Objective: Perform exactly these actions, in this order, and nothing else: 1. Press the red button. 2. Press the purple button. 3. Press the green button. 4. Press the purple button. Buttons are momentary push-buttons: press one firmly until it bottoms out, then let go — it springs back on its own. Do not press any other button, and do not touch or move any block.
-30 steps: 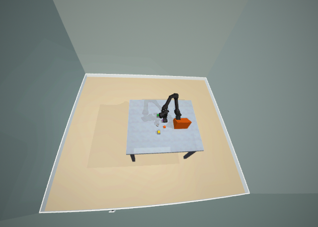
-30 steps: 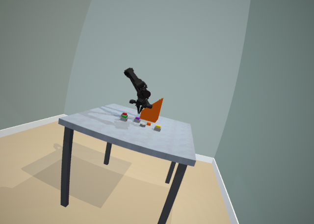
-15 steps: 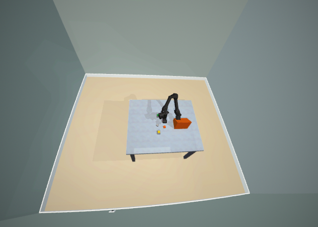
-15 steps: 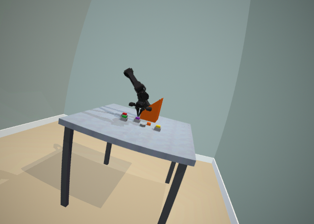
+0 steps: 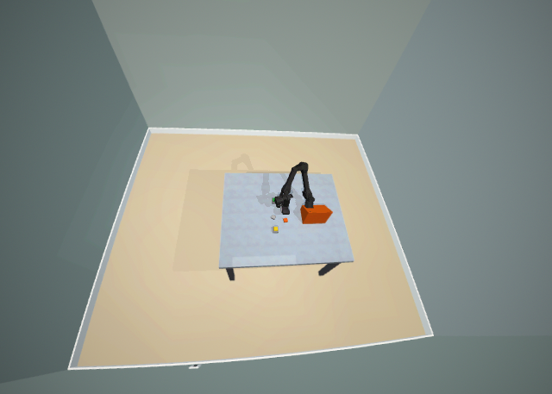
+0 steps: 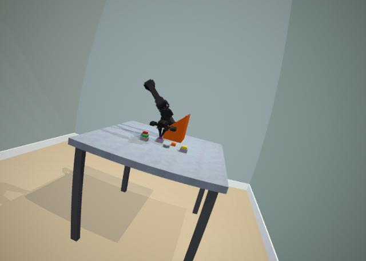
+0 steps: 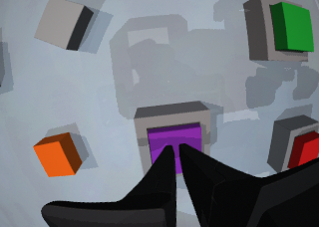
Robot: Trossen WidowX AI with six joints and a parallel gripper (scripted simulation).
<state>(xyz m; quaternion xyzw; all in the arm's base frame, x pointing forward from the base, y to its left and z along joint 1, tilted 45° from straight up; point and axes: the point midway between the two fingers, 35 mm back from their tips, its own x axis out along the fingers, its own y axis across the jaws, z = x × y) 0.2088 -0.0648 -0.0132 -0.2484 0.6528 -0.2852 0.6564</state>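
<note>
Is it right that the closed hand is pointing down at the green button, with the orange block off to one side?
Not quite. The closed hand points down at the purple button, not the green button, which sits farther off. The wrist view shows it. The orange block is indeed off to one side.
</note>
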